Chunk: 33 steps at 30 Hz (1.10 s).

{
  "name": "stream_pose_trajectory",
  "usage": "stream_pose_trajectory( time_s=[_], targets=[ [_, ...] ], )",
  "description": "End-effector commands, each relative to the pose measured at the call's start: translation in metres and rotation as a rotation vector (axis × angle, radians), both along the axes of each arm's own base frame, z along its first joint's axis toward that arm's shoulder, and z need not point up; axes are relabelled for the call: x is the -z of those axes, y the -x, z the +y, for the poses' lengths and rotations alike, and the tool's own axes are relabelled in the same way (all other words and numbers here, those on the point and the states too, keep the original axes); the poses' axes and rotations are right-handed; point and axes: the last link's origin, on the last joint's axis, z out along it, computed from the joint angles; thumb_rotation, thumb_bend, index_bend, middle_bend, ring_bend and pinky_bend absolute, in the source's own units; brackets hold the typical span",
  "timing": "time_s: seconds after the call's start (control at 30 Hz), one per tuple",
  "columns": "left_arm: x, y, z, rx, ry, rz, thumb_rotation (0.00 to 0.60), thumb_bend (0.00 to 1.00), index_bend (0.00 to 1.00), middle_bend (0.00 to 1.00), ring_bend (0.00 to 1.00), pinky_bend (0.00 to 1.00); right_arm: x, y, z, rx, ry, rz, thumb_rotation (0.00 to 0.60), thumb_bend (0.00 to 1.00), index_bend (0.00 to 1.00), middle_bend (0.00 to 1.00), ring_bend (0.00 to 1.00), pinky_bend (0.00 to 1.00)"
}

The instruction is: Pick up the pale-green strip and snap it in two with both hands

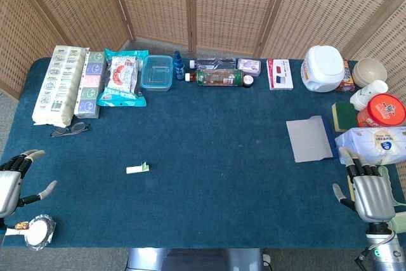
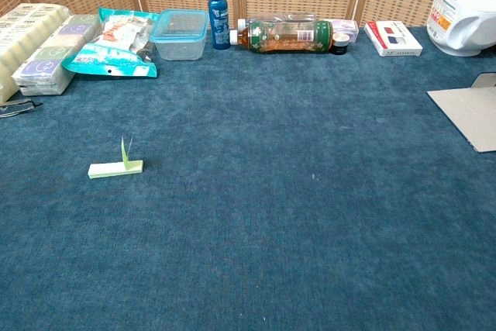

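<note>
Fingers [image 1: 355, 162] on the right hand [image 1: 371, 196] are spread and straight, pointing away from the robot, nothing in them; that hand sits at the near right corner of the blue surface [image 1: 222, 144], just below a white wipes pack [image 1: 377, 143]. Over on the other side, the left hand [image 1: 13, 182] hovers at the near left edge, fingers apart and empty too, thumb sticking out toward the middle. Neither hand shows in the chest view.

And the pale-green strip [image 1: 137, 169]? Lying flat on the surface, left of centre and toward the near side, well apart from both hands but nearer the left one. One end carries a small flap sticking upright, clearest in the chest view [image 2: 115, 168].

Along the far edge runs a row of things: a long white packet [image 1: 58, 84], a stack of tissue packs [image 1: 91, 83], a teal snack bag [image 1: 121, 78], a clear lidded box [image 1: 157, 72], a blue spray bottle [image 1: 179, 66], a drink bottle on its side [image 1: 218, 78], a red-and-white carton [image 1: 279, 73] and a big white jar [image 1: 323, 68]. Glasses [image 1: 70, 129] lie below the white packet. A grey sheet [image 1: 308, 139] lies at right, a sponge [image 1: 343, 116] and an orange-lidded tub [image 1: 382, 110] beyond it.
</note>
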Motion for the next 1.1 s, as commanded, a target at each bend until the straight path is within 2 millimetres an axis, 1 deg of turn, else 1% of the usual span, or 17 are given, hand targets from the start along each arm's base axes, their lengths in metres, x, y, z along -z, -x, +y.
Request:
stream_pose_trajectory(
  time_s=[0.03,0.3,0.5,0.6,0.77,0.9,0.97,1.03,1.1],
  targets=[
    [0.001,0.000,-0.001,-0.002,0.004,0.002,0.232,0.19,0.21,0.24,0.27,0.39,0.001,0.000,0.000,0.000,-0.003,0.000,0.600,0.36,0.02,0.16,0.16,0.28],
    [-0.003,0.001,-0.004,-0.002,-0.003,0.001,0.234,0.19,0.21,0.24,0.27,0.39,0.002,0.001,0.000,-0.003,-0.005,-0.012,0.600,0.36,0.02,0.16,0.16,0.28],
    [-0.007,-0.003,0.001,0.008,-0.001,-0.004,0.233,0.19,0.21,0.24,0.27,0.39,0.003,0.003,0.001,0.001,0.000,-0.020,0.600,0.36,0.02,0.16,0.16,0.28],
    [-0.009,-0.008,0.009,0.029,0.005,0.013,0.251,0.19,0.22,0.24,0.27,0.39,0.003,0.004,0.001,0.004,-0.002,-0.019,0.600,0.36,0.02,0.16,0.16,0.28],
    [-0.011,-0.020,0.025,0.070,0.021,0.033,0.320,0.19,0.23,0.24,0.27,0.39,0.004,0.004,0.000,0.007,0.000,-0.023,0.600,0.36,0.02,0.16,0.16,0.28],
    [-0.009,-0.032,0.041,0.109,0.045,0.043,0.342,0.19,0.23,0.24,0.27,0.39,0.006,0.005,0.000,0.013,-0.004,-0.023,0.600,0.36,0.02,0.16,0.16,0.28],
    [-0.006,-0.040,0.052,0.134,0.067,0.055,0.351,0.19,0.23,0.26,0.30,0.39,0.007,0.004,-0.001,0.013,-0.008,-0.022,0.600,0.36,0.02,0.16,0.16,0.28],
    [-0.003,-0.046,0.060,0.148,0.087,0.061,0.361,0.19,0.23,0.31,0.37,0.41,0.007,0.004,-0.001,0.013,-0.008,-0.021,0.600,0.36,0.02,0.16,0.16,0.28],
    [0.001,-0.054,0.068,0.177,0.100,0.069,0.368,0.19,0.23,0.43,0.49,0.49,0.007,0.003,-0.001,0.014,-0.009,-0.020,0.600,0.36,0.02,0.16,0.17,0.28]
  ],
)
